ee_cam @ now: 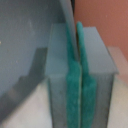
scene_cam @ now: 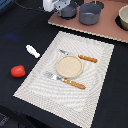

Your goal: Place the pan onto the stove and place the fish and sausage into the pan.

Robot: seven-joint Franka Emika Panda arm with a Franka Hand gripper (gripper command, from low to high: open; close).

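The blue-grey pan [scene_cam: 68, 10] sits on the stove [scene_cam: 107, 29] at its end on the exterior view's left. My gripper [scene_cam: 59, 6] is at the pan's side. In the wrist view my gripper [ee_cam: 74, 30] has its teal pads [ee_cam: 69, 75] pressed together on a thin grey edge of the pan [ee_cam: 25, 35], with the pinkish stove [ee_cam: 105, 20] behind. The white fish [scene_cam: 32, 51] lies on the dark table beside the placemat. The red sausage [scene_cam: 18, 71] lies nearer the front, on the exterior view's left.
A larger grey pot [scene_cam: 90, 14] stands on the stove next to the pan, and another vessel [scene_cam: 123, 19] is at the stove's far end. The striped placemat [scene_cam: 95, 85] holds a beige plate [scene_cam: 68, 66], a knife [scene_cam: 80, 57] and a fork [scene_cam: 65, 80].
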